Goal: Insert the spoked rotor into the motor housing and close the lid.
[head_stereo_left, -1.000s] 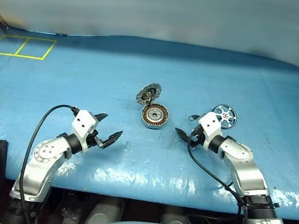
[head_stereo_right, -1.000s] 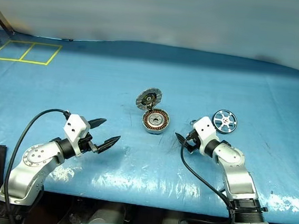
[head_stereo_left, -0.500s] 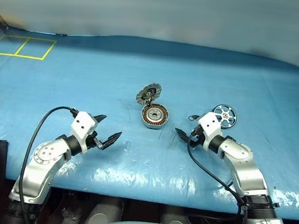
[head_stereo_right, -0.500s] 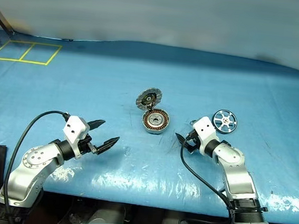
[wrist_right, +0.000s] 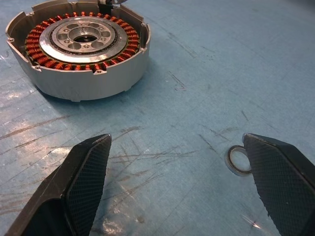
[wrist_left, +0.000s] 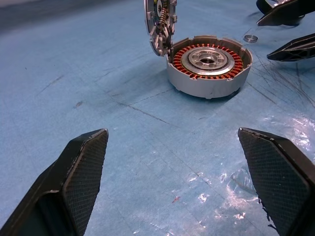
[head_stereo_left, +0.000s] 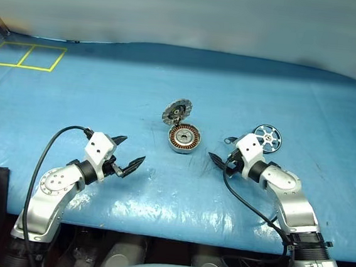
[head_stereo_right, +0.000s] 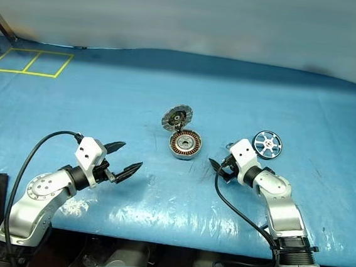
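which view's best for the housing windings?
Right wrist view: housing is close, the copper ring seen from above. Left wrist view shows it smaller beside the raised lid. Eye views show it small, mid-table.

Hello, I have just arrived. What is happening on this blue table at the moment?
A two-armed robot is about to assemble a small motor, but nothing is held yet. The motor housing sits on the blue table with its lid standing open at the far rim. The spoked rotor lies flat to the right, just beyond the right gripper. The left gripper hovers to the left of the housing. Both grippers are open and empty. A small metal ring lies near the right gripper.
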Action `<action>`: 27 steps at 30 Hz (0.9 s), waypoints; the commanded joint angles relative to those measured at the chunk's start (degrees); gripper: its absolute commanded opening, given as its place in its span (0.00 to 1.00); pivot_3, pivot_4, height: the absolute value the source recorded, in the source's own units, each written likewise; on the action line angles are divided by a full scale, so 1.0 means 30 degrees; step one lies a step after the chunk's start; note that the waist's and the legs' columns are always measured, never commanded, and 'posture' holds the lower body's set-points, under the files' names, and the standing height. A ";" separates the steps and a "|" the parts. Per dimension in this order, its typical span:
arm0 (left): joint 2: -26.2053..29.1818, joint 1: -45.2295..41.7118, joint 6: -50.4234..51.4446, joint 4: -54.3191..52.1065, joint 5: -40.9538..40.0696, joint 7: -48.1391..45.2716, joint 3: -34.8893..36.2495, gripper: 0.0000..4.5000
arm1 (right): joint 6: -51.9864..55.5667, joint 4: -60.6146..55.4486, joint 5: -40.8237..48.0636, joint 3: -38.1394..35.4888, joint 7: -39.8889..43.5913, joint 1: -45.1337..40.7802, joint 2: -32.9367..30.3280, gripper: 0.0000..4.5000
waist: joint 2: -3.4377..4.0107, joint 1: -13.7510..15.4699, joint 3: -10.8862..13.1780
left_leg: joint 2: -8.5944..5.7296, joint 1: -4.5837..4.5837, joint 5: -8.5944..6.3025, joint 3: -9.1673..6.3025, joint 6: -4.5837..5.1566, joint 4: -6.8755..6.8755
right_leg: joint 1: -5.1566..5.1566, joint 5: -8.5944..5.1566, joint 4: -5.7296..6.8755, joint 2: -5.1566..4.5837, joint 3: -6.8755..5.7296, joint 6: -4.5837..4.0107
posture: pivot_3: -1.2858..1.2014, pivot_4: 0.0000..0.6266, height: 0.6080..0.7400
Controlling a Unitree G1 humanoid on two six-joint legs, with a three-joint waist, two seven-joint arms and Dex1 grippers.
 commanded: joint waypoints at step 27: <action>0.6238 -1.5263 -0.2975 0.6071 0.7533 -1.3148 -0.9099 1.00 | 0.0335 -0.2716 0.0173 0.0364 0.0453 0.0137 -0.0232 1.00 | -0.0028 0.0032 0.0014 | 0.0009 -0.0070 -0.0011 -0.0028 0.0005 0.0053 | -0.0008 0.0056 -0.0080 0.0067 -0.0012 0.0038 | 0.52 0.24 1.00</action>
